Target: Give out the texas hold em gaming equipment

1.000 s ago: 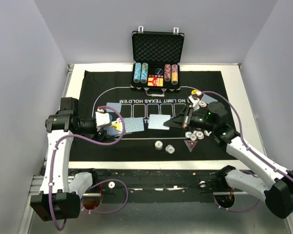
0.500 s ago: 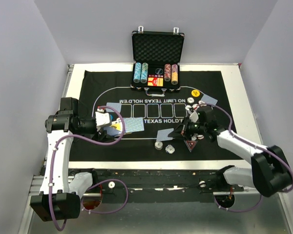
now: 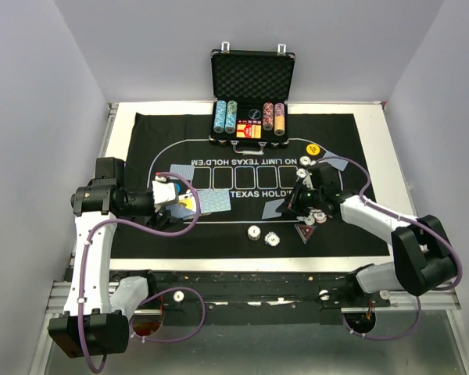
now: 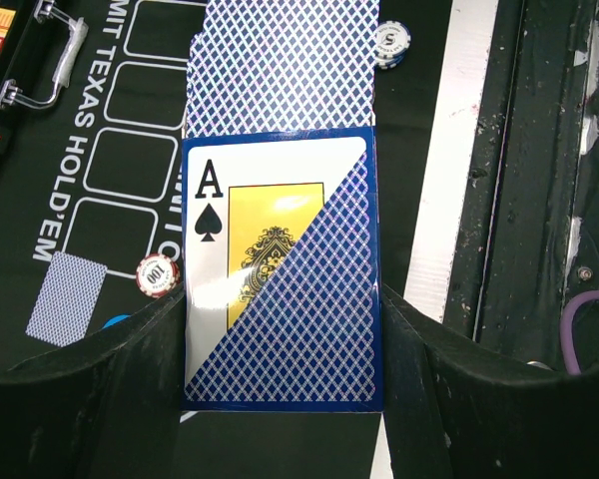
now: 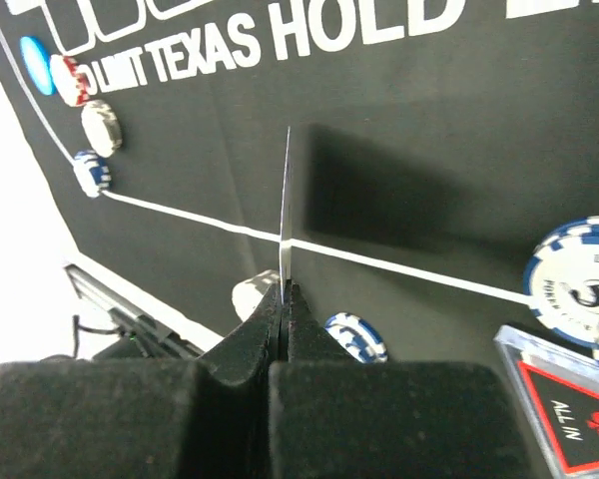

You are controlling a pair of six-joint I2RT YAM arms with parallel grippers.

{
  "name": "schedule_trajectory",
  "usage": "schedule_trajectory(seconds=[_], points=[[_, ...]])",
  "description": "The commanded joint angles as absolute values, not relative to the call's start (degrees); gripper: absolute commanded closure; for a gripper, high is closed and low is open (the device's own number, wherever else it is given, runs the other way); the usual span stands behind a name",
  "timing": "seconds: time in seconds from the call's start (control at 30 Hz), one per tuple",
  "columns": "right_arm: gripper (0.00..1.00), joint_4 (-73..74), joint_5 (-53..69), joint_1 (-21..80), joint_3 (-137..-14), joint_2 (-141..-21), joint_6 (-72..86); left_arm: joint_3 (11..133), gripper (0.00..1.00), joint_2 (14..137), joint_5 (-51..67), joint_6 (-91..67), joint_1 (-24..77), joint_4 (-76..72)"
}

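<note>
- Your right hand (image 5: pixel 283 299) is pinched tight on the edge of one blue-backed card (image 5: pixel 287 200). The wrist view shows the card edge-on. From above it sits over the mat (image 3: pixel 180 133), at about 4 o'clock from the mat's centre. The views do not show whether it touches the cloth.
- Your left hand (image 4: pixel 282 324) is closed on a pack of cards (image 4: pixel 280 269), with its fingers against the long sides and the ace-of-spades face up to the wrist camera. It sits at about 9 o'clock from the mat's centre.
- Treat the single card as very light, thin, bendy and slick. Held by one edge only, it will likely flex and swing, so keep the pinch on that edge.
- The pack should be stiffer and heavier. Hold it across the long sides near the middle. It is boxed; if the box is open, cards may slide out.
- Two striped chips (image 3: pixel 263 235) lie near the held card at its 7 o'clock, and the red triangular marker (image 3: pixel 306 232) lies at its 4 o'clock. They look easy to nudge.
</note>
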State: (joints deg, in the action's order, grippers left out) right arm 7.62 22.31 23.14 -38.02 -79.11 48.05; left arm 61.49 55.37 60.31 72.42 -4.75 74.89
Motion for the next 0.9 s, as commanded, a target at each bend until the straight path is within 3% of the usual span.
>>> schedule_trajectory(seconds=[0.0, 0.17, 0.37, 0.47, 0.53, 0.7, 0.87], points=[[0.99, 12.6, 16.6, 22.9, -39.5, -81.5, 44.6, 62.9, 0.54, 54.9, 63.5, 73.7, -4.7, 75.3], [0.91, 15.0, 15.4, 22.8, -38.8, -83.7, 43.5, 63.2, 0.54, 54.8, 63.7, 73.8, -4.8, 75.7], [0.66, 19.1, 11.5, 22.8, -38.8, -81.7, 43.5, 63.1, 0.54, 55.0, 63.5, 73.9, -4.8, 75.9], [0.45, 21.6, 10.3, 22.9, -40.0, -80.3, 43.0, 63.2, 0.54, 55.1, 63.6, 74.0, -4.7, 75.9], [0.37, 23.4, 9.9, 22.9, -40.8, -79.7, 42.4, 63.4, 0.54, 55.3, 63.7, 74.0, -4.7, 76.0], [0.34, 25.4, 12.9, 22.9, -43.3, -74.7, 42.4, 63.4, 0.54, 55.5, 63.7, 74.0, -4.7, 76.0], [0.30, 21.0, 24.2, 22.9, -47.5, -68.7, 45.7, 63.5, 0.54, 55.7, 63.9, 74.2, -4.8, 76.0]])
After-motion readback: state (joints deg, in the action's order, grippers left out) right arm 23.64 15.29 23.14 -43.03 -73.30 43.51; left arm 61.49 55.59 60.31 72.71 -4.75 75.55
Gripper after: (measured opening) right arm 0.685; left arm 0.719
